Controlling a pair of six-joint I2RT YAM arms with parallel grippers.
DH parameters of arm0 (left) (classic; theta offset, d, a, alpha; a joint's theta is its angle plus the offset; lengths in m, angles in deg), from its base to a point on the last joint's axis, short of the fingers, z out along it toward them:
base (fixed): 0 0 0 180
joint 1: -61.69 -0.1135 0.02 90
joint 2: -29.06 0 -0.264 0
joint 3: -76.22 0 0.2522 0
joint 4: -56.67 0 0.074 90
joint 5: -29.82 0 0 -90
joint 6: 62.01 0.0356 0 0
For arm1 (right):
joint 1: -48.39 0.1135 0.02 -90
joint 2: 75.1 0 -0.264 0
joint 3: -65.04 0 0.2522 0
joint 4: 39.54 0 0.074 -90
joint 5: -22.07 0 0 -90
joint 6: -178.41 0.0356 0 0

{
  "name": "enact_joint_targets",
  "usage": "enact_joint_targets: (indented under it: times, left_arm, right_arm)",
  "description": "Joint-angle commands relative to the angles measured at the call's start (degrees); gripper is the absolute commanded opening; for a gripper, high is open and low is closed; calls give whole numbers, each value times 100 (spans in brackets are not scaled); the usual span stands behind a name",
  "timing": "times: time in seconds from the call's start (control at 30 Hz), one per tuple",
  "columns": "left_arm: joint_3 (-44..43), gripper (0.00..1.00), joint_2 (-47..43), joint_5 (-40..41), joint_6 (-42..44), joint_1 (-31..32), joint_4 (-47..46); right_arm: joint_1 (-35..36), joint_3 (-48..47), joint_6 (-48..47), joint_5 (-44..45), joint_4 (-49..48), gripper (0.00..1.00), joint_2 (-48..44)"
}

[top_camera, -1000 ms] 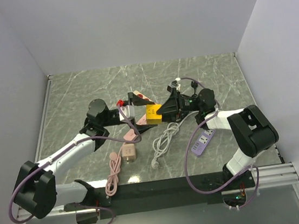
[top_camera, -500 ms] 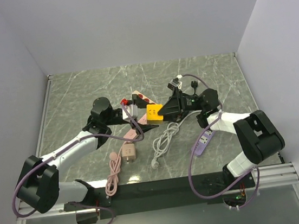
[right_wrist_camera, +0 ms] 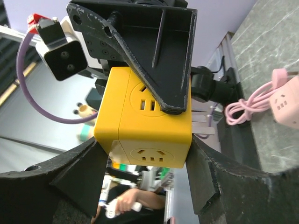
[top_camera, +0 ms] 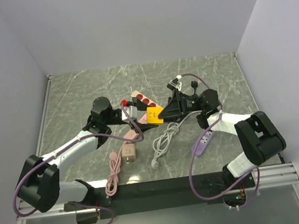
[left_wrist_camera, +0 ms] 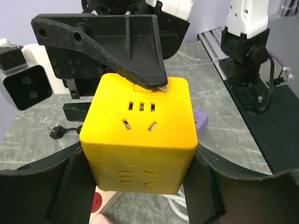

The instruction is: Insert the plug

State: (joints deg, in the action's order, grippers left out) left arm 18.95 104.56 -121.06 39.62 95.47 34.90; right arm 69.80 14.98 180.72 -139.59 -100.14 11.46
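In the top view, your plug (top_camera: 153, 115) hung over the middle of the table (top_camera: 81, 87), just beside the white strip (top_camera: 141, 98). It was a cube turned face-on, so it showed no long axis, and its prongs were hidden. In the left wrist view, the left gripper (left_wrist_camera: 140, 158) was closed on two sides of the plug, and one socket face pointed up at the camera. In the right wrist view, the right gripper (right_wrist_camera: 147, 149) clamped it too, and the bottom of the plug was hard to see.

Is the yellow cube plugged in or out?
Out. The yellow plug is held up over the white power strip, pinched between the left end effector and the right end effector.
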Motion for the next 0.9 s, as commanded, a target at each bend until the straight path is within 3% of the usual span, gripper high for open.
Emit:
enact_joint_targets:
  times: [0.0, 0.1, 0.13, 0.17, 0.23, 0.33, 0.37, 0.6, 0.7, 0.73, 0.87]
  left_arm:
    - [-254, 1, -80, -477, 30, 59, 218]
    - [-439, 1, -45, -644, 408, 59, 844]
    - [-474, 1, -53, -783, 470, 59, 1116]
    - [-501, 1, -80, -811, 514, 59, 1197]
    - [-475, 1, -123, -951, 532, 59, 1145]
    - [-457, 1, -159, -1039, 497, 50, 1083]
    - [-466, 1, -159, -1040, 523, 50, 1118]
    - [-422, 1, -212, -1066, 506, 41, 1109]
    - [-605, 1, -142, -996, 821, 23, 1721]
    - [-667, 1, -72, -987, 909, 6, 1881]
    - [-931, 1, 131, -1215, 1305, -64, 2541]
  right_arm:
    - [13, 8, -1380, 117, -196, 22, -341]
    - [-31, -210, -3363, 423, 2208, 38, -903]
    - [-23, -368, -4056, 599, 4078, 42, -1244]
    - [-23, -674, -5316, 1070, 4923, 46, -1395]
    - [-40, -774, -5811, 1276, 5833, 53, -1685]
    - [-154, -677, -5716, 1216, 5784, 69, -1740]
    - [-163, -669, -5785, 1250, 5845, 90, -1722]
    - [-198, -370, -5548, 1233, 5459, 93, -1581]
    - [-251, -536, -6240, 1715, 6247, 95, -1932]
    - [-251, -624, -6800, 2213, 6972, 95, -2211]
    - [-260, -748, -7736, 3348, 7928, 96, -3126]
